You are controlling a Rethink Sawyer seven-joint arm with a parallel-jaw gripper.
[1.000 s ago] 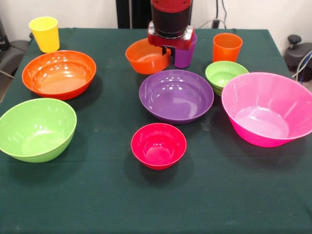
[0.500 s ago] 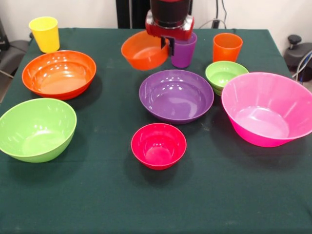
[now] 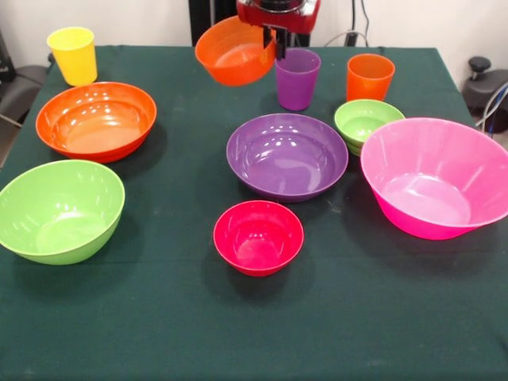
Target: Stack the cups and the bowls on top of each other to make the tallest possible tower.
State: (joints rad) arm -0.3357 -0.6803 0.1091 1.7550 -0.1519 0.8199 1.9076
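My gripper (image 3: pixel 277 38) hangs at the top centre, shut on the rim of the small orange bowl (image 3: pixel 234 54), which it holds tilted in the air above the far part of the table. The purple cup (image 3: pixel 296 78) stands just right of it on the cloth. The small red-magenta bowl (image 3: pixel 258 236) sits empty near the front centre. The purple bowl (image 3: pixel 286 155) is in the middle, the orange cup (image 3: pixel 369 76) and small green bowl (image 3: pixel 367 122) to its right. The huge pink bowl (image 3: pixel 432 176) is at the right, the large orange bowl (image 3: pixel 96 120) and lime green bowl (image 3: pixel 59 209) at the left, the yellow cup (image 3: pixel 73 54) far left.
The table is covered with a dark green cloth (image 3: pixel 159 317). Dark equipment stands past the table's left and right edges.
My gripper has risen with the small orange bowl, lifting it off the table and up toward the picture's top. The purple cup now stands uncovered.
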